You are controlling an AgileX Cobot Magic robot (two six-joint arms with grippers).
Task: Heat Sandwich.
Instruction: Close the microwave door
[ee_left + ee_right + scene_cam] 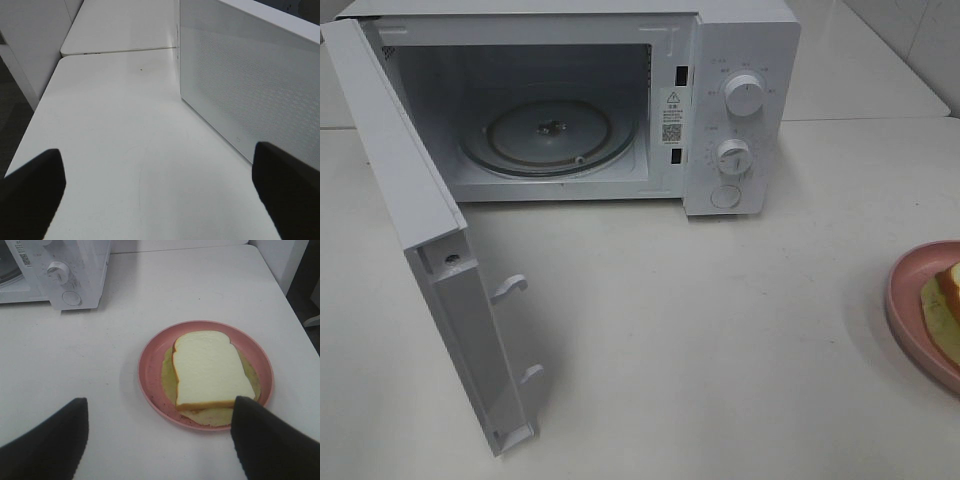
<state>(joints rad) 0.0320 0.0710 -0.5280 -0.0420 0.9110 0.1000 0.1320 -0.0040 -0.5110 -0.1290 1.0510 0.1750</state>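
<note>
The microwave point(620, 100) door point(410, 220) is swung wide, so the turntable point(548, 135) is exposed for loading. The sandwich point(210, 370) lies on the pink plate point(150, 370) on the tabletop point(700, 330). Both end effectors, left point(160, 185) and right point(160, 435), are spread apart and empty.

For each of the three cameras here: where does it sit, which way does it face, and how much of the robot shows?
Exterior high: above the table, looking down at the open microwave and the plate at the right edge; no robot parts visible.
Left wrist: low behind the left end effector, facing the microwave door; both fingers show.
Right wrist: above the right end effector, facing the sandwich on the plate; both fingers show.
Shared: exterior and right wrist both show plate, sandwich and microwave knobs.
</note>
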